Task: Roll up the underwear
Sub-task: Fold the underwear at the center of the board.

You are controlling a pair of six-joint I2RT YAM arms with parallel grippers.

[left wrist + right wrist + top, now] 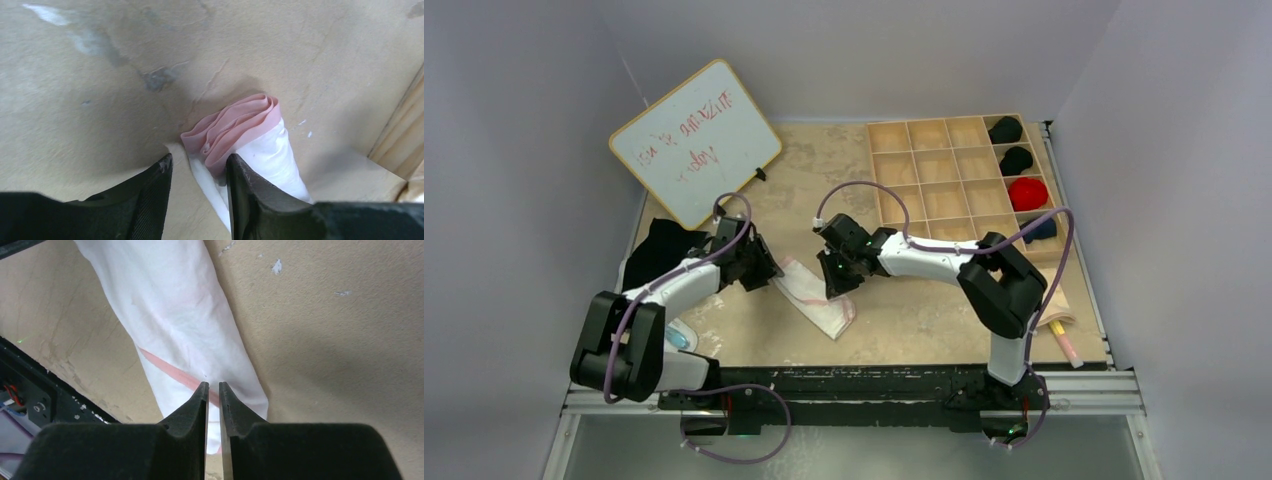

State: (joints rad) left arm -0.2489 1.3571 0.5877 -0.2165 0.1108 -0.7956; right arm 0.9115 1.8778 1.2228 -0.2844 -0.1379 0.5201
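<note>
White-and-pink underwear [816, 297]: lying as a long folded strip on the counter [924, 330], between the two arms.
Left claw [199, 165]: standing released, straddling the bunched pink waistband end.
Right claw [213, 387]: pressing down clenched near the strip's other end.

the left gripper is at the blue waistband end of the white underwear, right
Not quite: the waistband is pink, not blue, as the left wrist view shows. The left gripper is indeed at that end of the white underwear.
</note>
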